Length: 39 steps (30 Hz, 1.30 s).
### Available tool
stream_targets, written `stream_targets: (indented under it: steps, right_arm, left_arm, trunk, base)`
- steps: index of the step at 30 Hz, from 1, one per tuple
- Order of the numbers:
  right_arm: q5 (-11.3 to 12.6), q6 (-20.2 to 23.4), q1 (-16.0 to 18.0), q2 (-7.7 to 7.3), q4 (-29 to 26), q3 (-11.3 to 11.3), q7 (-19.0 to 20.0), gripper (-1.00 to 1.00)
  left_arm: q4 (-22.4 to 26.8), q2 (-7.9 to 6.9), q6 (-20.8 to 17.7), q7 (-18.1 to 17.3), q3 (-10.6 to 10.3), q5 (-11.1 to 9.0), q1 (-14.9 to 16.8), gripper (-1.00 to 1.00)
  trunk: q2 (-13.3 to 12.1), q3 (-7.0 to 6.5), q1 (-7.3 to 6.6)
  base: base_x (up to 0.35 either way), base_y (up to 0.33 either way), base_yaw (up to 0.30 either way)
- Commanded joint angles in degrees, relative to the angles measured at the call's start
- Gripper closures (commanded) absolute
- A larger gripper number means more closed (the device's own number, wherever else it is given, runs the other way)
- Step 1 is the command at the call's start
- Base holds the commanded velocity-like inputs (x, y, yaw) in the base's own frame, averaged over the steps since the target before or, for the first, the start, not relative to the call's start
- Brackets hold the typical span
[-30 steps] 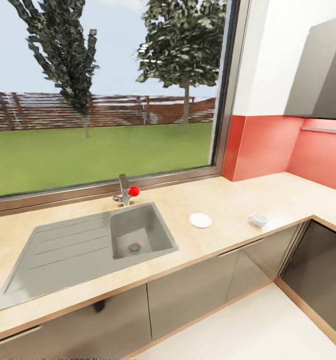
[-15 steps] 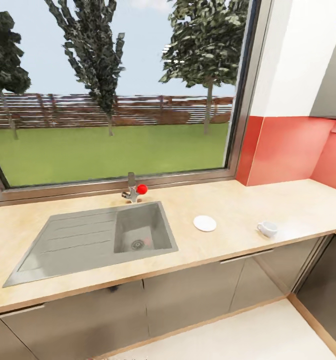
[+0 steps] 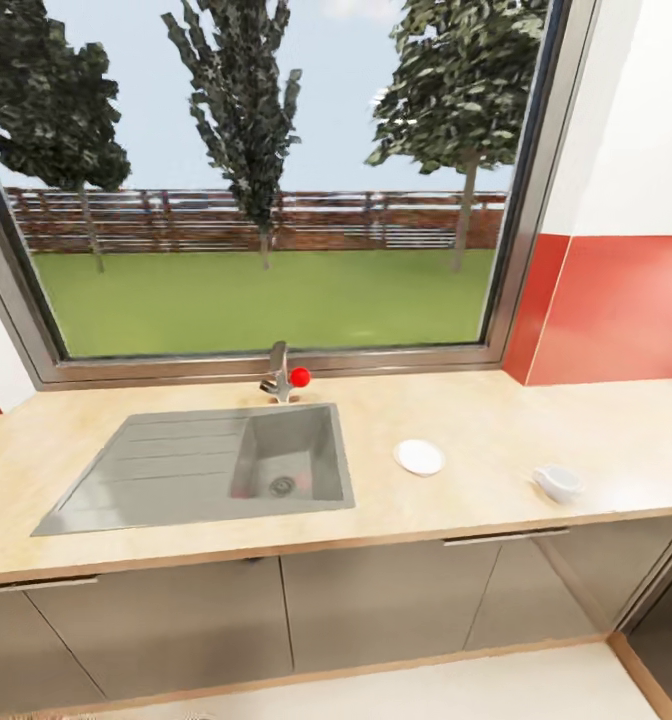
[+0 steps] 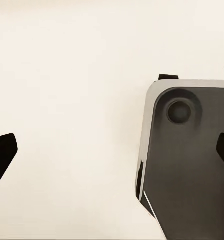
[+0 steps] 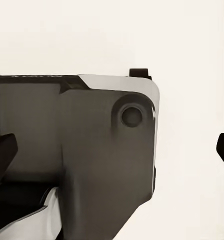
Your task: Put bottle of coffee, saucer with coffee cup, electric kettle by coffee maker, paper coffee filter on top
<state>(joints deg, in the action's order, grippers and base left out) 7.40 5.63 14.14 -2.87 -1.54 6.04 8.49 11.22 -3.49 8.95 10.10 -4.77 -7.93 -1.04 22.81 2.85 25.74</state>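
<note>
Saucer and cup apart on worktop; cup not yet on saucer. Both pincers spread apart, empty, over pale floor.

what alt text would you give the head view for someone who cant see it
A long tan kitchen countertop with an inset grey sink runs under a big window showing lawn and trees. Right of the sink lies a white saucer, and further right stands a white coffee cup, apart from it.

Black fingers, grey rounded base
</note>
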Motion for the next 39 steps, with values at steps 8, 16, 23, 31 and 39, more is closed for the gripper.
stream_targets:
  steps: [8, 16, 23, 31, 39]
  right_arm:
    - [0.59, 0.34, 0.01, -0.03, -0.13, 0.52, 0.06, -1.0]
    - [0.51, 0.45, 0.01, 0.16, -0.38, 0.79, 0.12, -1.0]
    - [0.51, 0.37, 0.01, 0.36, -0.46, 0.77, 0.04, -1.0]
    - [0.53, -0.3, 0.01, 0.29, -0.8, 0.75, 0.04, -1.0]
    - [0.54, -8.5, 0.01, 0.36, -10.51, 0.71, 0.02, -1.0]
  left_arm:
    - [0.12, -0.03, 0.06, 0.27, -0.48, -0.68, -0.02, -1.0]
    - [0.19, -0.03, 0.01, 0.12, -0.87, -0.39, -0.02, -1.0]
    - [0.12, -0.35, 0.01, 0.1, -0.94, -0.36, -0.02, -1.0]
    - [0.94, -0.53, 0.09, 0.04, -1.09, 0.1, 0.56, -1.0]
    - [7.45, -0.69, 3.67, 0.04, -1.14, 0.26, 5.65, -1.0]
  trunk:
    - [0.11, 0.11, 0.04]
    - [0.11, 0.11, 0.04]
    - [0.11, 0.11, 0.04]
    - [0.11, 0.11, 0.04]
    - [0.11, 0.11, 0.04]
  base:
    - [0.035, -0.309, 0.098]
    - [-0.18, -0.222, 0.003]
    - [-0.239, -0.086, 0.0]
    - [-0.034, -0.01, 0.0]
    - [-0.002, -0.001, 0.0]
